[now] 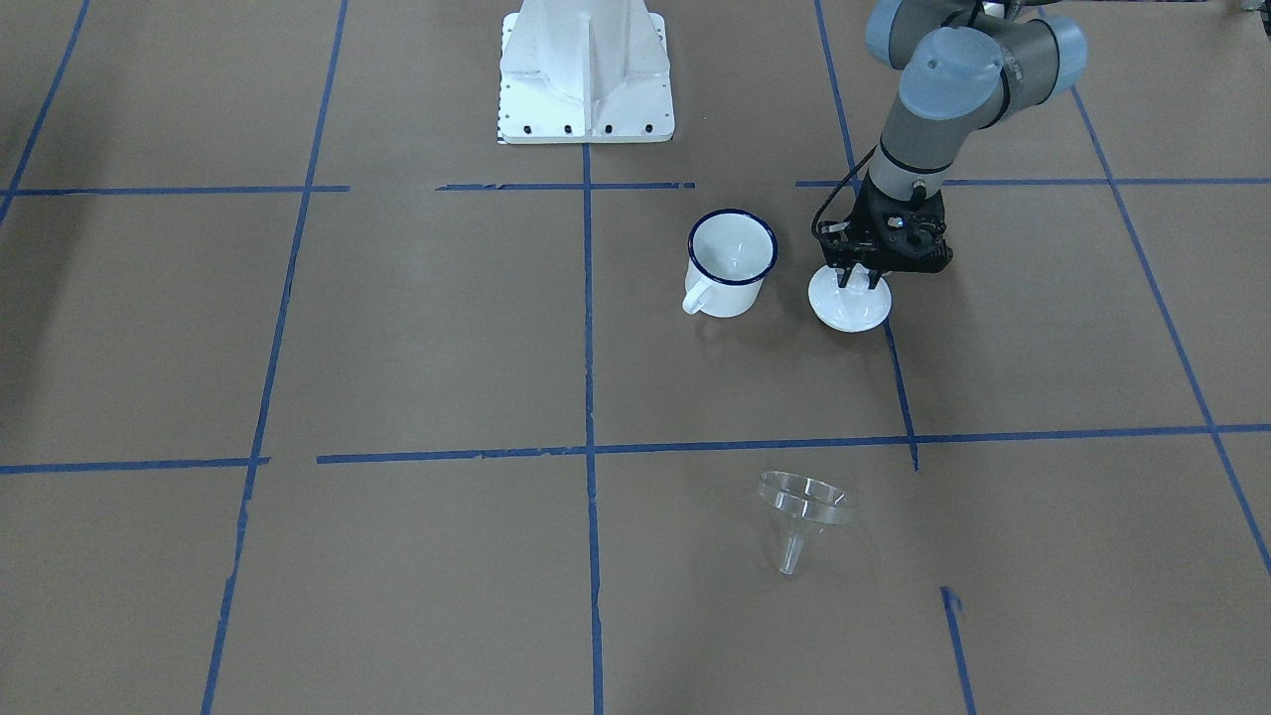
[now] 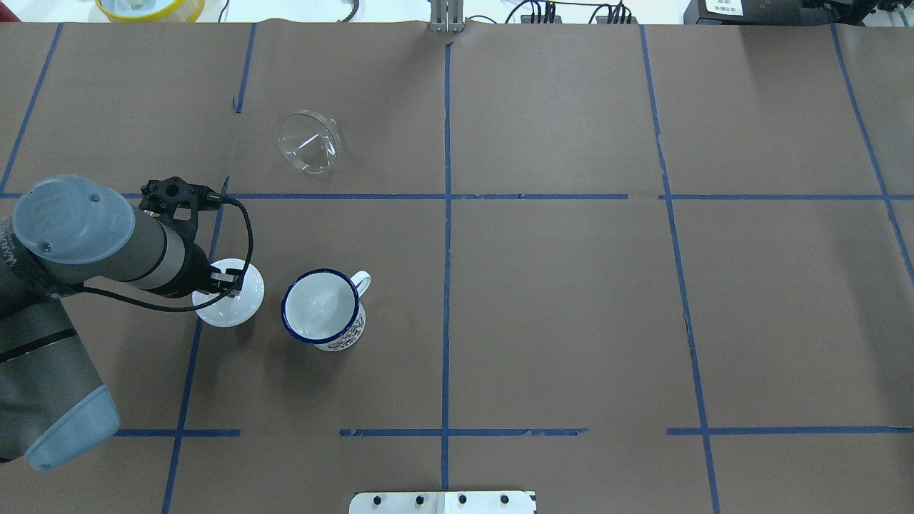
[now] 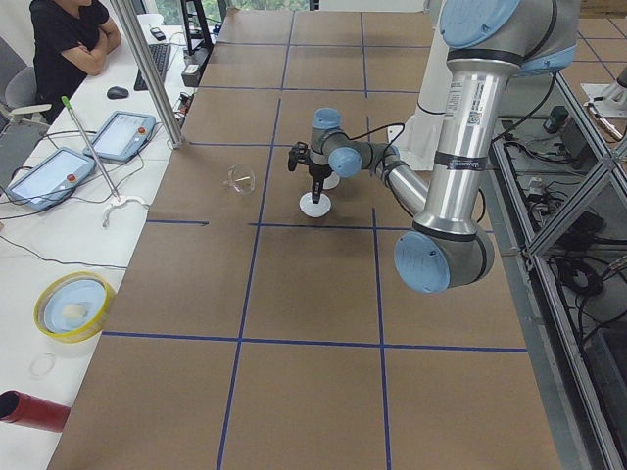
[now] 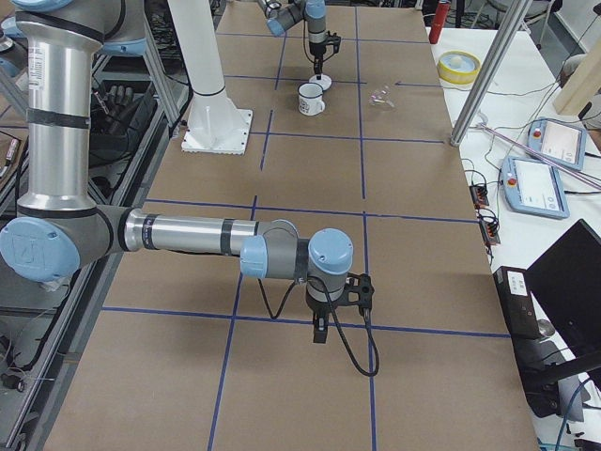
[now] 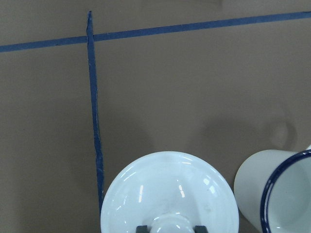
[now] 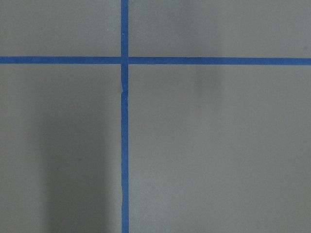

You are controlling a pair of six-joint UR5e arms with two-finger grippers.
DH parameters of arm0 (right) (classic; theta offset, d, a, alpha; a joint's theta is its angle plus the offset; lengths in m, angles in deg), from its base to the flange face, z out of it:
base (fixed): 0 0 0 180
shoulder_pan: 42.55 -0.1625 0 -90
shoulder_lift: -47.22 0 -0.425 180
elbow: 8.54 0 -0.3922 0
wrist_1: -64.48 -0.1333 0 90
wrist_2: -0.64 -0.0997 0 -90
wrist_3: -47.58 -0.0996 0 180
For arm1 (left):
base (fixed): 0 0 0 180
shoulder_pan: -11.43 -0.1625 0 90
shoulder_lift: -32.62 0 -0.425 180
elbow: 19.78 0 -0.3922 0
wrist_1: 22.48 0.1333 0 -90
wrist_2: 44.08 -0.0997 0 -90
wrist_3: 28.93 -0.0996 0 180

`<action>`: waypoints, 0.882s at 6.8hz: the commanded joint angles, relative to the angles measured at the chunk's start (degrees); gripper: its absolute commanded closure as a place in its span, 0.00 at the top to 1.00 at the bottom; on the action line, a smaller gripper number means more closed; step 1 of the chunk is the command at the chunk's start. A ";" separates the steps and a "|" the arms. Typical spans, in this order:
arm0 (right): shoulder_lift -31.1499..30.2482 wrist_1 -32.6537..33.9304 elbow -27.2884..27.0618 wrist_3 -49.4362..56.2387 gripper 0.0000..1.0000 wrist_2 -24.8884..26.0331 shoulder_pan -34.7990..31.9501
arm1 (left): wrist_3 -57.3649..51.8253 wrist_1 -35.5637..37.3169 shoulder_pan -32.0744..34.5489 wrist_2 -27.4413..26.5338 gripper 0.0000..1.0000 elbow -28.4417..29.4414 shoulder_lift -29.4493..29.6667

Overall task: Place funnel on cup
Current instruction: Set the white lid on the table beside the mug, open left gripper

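Note:
The clear funnel (image 1: pixel 802 506) lies on its side on the brown paper, also in the overhead view (image 2: pixel 310 143), well away from both grippers. The white cup (image 1: pixel 730 260) with the dark blue rim stands upright and empty, also in the overhead view (image 2: pixel 323 308) and at the right edge of the left wrist view (image 5: pixel 282 194). My left gripper (image 1: pixel 860 281) is right beside the cup, with its fingers closed on the knob of a round white lid (image 1: pixel 849 306). The lid also fills the bottom of the left wrist view (image 5: pixel 170 194). My right gripper (image 4: pixel 319 334) hangs over bare paper far from these things; I cannot tell whether it is open or shut.
The white robot base (image 1: pixel 586 74) stands at the table edge behind the cup. Blue tape lines (image 1: pixel 588 328) grid the paper. A yellow bowl (image 2: pixel 150 7), pendants (image 3: pixel 122 132) and a seated person (image 3: pixel 64 39) are along the far side.

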 commanded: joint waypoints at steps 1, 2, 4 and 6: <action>0.00 0.00 0.00 0.00 1.00 0.00 0.00 | -0.03 -2.18 -0.18 0.21 0.99 1.62 0.23; 0.00 0.00 0.00 0.00 1.00 0.00 0.00 | -0.03 -2.09 -0.27 0.39 1.00 1.36 0.31; 0.00 0.00 0.00 0.00 1.00 0.00 0.00 | 0.58 -1.30 1.74 0.48 1.00 -1.27 1.45; 0.00 0.00 0.00 0.00 1.00 0.00 0.00 | 6.33 -1.12 11.30 4.59 1.00 -0.50 6.27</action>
